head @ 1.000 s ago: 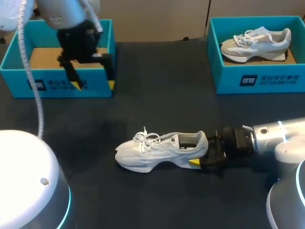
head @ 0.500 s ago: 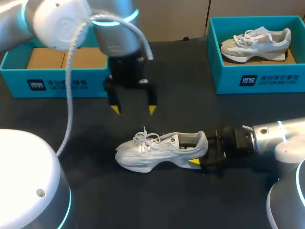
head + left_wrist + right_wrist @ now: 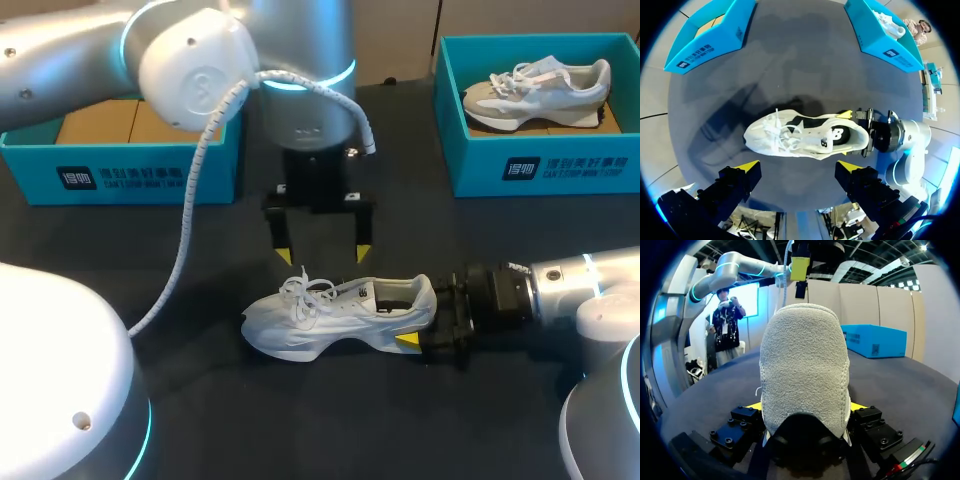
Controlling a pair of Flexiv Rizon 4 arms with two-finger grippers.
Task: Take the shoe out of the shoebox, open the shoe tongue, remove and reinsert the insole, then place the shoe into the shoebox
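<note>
The white shoe (image 3: pixel 335 315) lies on its sole near the middle of the dark table (image 3: pixel 300 420), toe to the left. The right gripper (image 3: pixel 425 318) is clamped on its heel from the right. The left gripper (image 3: pixel 323 255) hangs just above the laces, fingers spread apart and touching nothing. One shoebox (image 3: pixel 130 175) sits far left. Another box (image 3: pixel 540 165), far right, holds a second shoe (image 3: pixel 535 90).

Overhead and wrist views, shoe (image 3: pixel 335 315) common
</note>
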